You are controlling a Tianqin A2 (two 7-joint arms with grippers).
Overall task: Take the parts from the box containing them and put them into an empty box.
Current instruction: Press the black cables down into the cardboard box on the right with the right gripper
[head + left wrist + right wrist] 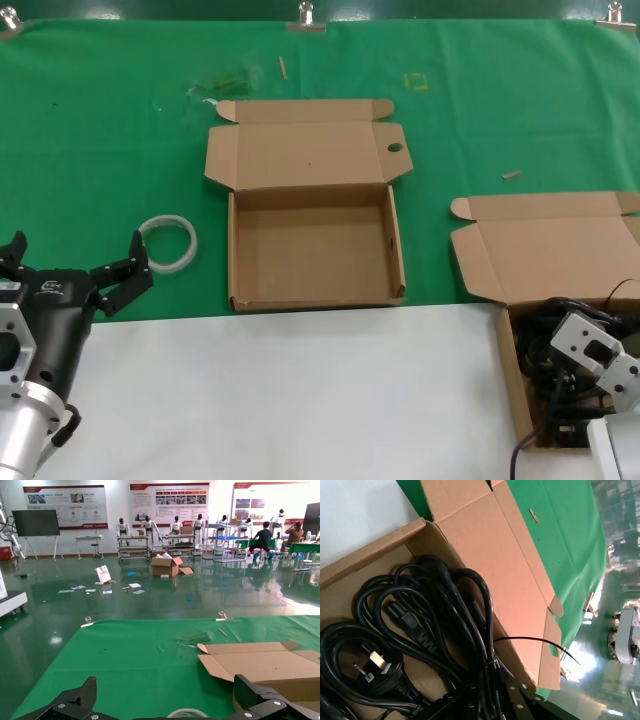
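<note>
My right gripper (578, 372) is sitting in the cable box (512, 375) at the table's right front corner.
I'm seeing the coiled cables (425, 645) lying flat; its grip I cannot tell. Left gripper (75, 272) is spread wide, front-left.

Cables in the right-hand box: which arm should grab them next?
Right. The right gripper is already down inside the box over the black cables. The left gripper sits open at the far left near the tape ring.
</note>
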